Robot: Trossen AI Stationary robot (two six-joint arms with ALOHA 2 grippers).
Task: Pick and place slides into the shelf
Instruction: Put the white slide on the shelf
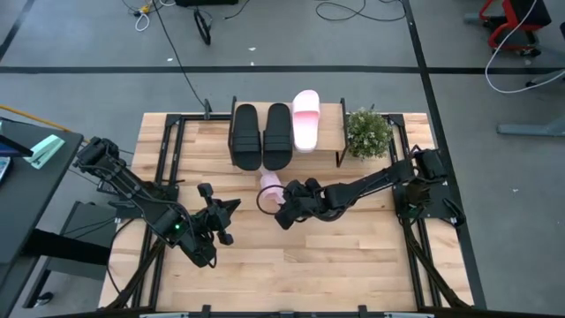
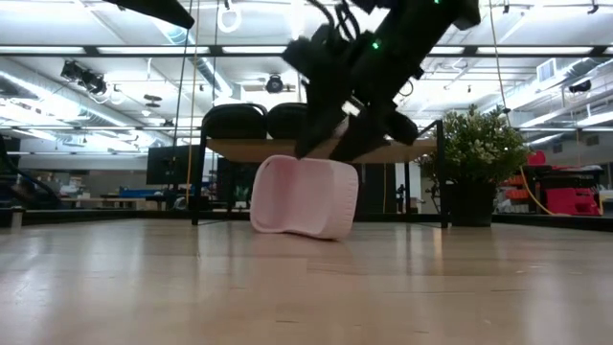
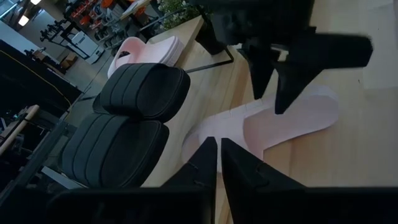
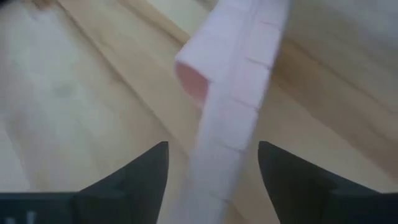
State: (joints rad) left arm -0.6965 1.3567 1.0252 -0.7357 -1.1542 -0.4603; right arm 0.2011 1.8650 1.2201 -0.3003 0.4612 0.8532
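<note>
High view: the shelf [image 1: 330,134] stands at the far side of the table [image 1: 353,256], carrying two black slides [image 1: 261,135] and one pink slide [image 1: 305,119] side by side on its top board; a potted plant [image 1: 367,132] sits just beside its right end. The second pink slide [image 1: 268,189] is not yet on the shelf: it stands on its edge on the table just in front of it, tilted, as the low view confirms. The right tool [image 1: 284,209] is at this slide, its fingers spread wide on either side of the sole; the right wrist view shows a clear gap on both sides, so nothing is gripped. The left tool [image 1: 214,215] waits nearby over the table with its fingers closed and empty. Assessment: the slide appears to be light moulded foam, somewhat soft and springy, not fragile, with a matte surface unlikely to slip. Balanced on its edge it is likely to topple at a slight nudge. The soundest hold looks to be across the sole's thickness near the middle, or on the broad strap, with moderate squeeze only.
</note>
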